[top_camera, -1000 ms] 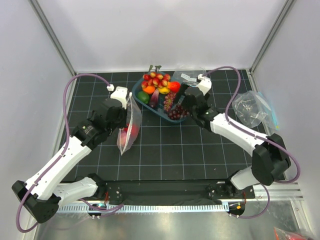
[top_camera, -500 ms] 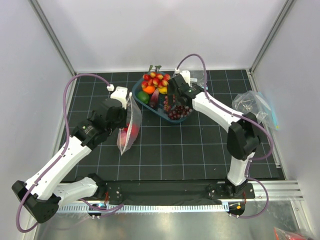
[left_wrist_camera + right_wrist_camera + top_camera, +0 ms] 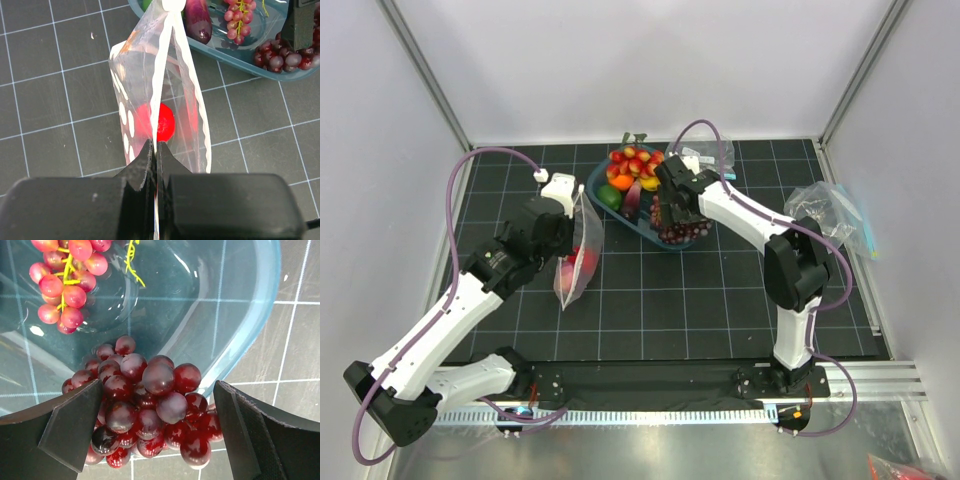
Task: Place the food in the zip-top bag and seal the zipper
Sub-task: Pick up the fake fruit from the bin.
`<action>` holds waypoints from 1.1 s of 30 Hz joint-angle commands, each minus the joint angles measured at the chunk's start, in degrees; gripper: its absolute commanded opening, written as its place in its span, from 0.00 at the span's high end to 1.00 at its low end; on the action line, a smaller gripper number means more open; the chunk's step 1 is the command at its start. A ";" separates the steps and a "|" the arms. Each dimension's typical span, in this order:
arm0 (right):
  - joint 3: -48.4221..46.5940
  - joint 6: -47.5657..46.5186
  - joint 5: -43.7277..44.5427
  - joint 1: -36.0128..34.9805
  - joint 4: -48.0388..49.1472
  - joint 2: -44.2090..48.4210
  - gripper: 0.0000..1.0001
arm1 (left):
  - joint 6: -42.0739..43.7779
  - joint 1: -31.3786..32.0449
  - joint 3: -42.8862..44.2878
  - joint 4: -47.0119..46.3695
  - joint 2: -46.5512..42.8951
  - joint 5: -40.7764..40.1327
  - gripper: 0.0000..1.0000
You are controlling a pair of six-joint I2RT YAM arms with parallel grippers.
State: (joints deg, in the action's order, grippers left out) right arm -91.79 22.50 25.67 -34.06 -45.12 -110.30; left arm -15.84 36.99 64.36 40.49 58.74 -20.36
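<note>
Right hand (image 3: pixel 157 427): wide open, holds nothing.
Dark grape bunch (image 3: pixel 145 390): right between its fingers, one finger at 9 o'clock of bunch, other at 3 o'clock. Bunch sits in blue tray (image 3: pixel 250 315), against rim.
Left hand (image 3: pixel 156 147): pinched shut on edge of zip-top bag (image 3: pixel 125 100). Bag held upright, mouth gaping, red tomato (image 3: pixel 161 122) inside.
From above, bag lies at 8 o'clock from tray.
Right arm nearer grapes; left arm busy with bag.
Likely next: squeeze bunch, lift, carry toward 8 o'clock.
</note>
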 commanded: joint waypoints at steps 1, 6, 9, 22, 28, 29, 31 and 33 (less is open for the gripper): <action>-0.85 0.52 -2.64 0.14 -2.95 -0.61 0.00 | 0.81 -0.34 -0.02 -2.08 -0.56 0.32 1.00; 1.34 -0.44 -12.29 1.01 0.29 0.17 0.15 | 0.81 -0.34 -0.02 -2.08 -0.56 0.15 1.00; 3.28 -0.70 -16.96 1.72 3.72 2.45 0.50 | 0.81 -0.34 -0.02 -2.08 -0.56 0.23 1.00; 20.22 7.53 -44.62 9.97 29.63 15.72 0.99 | 0.81 -0.34 -0.02 -2.08 -0.73 0.32 1.00; 26.48 12.48 -50.28 12.53 41.16 21.53 0.99 | 0.81 -0.34 -0.02 -2.08 -0.65 0.32 1.00; 26.57 12.83 -50.63 12.53 41.52 21.88 0.99 | 0.81 -0.34 -0.02 -2.08 -0.73 0.32 1.00; 26.57 13.53 -50.98 12.53 43.27 22.76 0.99 | 0.81 -0.34 -0.02 -2.08 -0.65 0.32 1.00; 25.18 14.24 -52.38 12.62 43.54 23.11 0.99 | 0.81 -0.34 -0.02 -2.08 -0.64 0.15 1.00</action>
State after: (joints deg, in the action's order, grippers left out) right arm -64.79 33.80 -22.06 -21.21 -8.60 -90.48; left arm -15.86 36.99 64.36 40.49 58.74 -20.36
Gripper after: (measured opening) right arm 0.148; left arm 0.016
